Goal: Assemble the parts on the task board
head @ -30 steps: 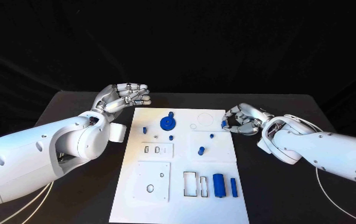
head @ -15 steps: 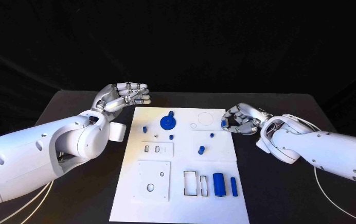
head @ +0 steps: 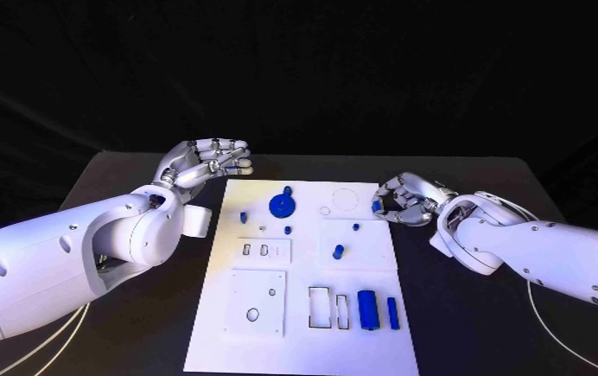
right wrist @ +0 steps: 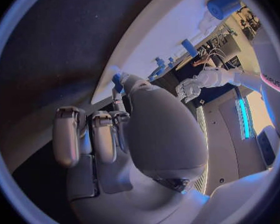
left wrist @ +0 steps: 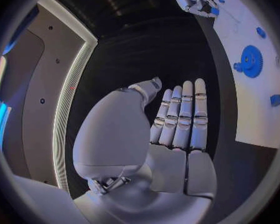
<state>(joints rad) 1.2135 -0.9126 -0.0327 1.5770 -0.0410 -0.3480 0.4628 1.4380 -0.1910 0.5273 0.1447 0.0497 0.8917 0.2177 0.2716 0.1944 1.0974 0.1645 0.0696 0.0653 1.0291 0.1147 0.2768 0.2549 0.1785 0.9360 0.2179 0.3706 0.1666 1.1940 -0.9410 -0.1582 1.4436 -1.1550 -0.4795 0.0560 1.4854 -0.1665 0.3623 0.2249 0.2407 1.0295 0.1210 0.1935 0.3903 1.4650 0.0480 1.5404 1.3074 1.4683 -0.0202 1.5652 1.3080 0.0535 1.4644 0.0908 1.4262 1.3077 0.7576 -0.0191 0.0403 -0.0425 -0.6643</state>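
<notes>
A: Why are the bar and cylinder [head: 366, 308] at the board's [head: 299, 346] near end?
B: Beside their slots, likely waiting.
A: And the hands?
B: Right hand [head: 405, 200] pinches a small blue part [head: 375, 207] at the board's right edge; left hand [head: 206, 162], farther off, is empty, fingers straight.

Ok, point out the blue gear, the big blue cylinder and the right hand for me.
blue gear [head: 283, 207]: head view, on its round face.
big blue cylinder [head: 368, 308]: head view, mid-length.
right hand [head: 405, 199]: head view, on its curled fingers.
</notes>
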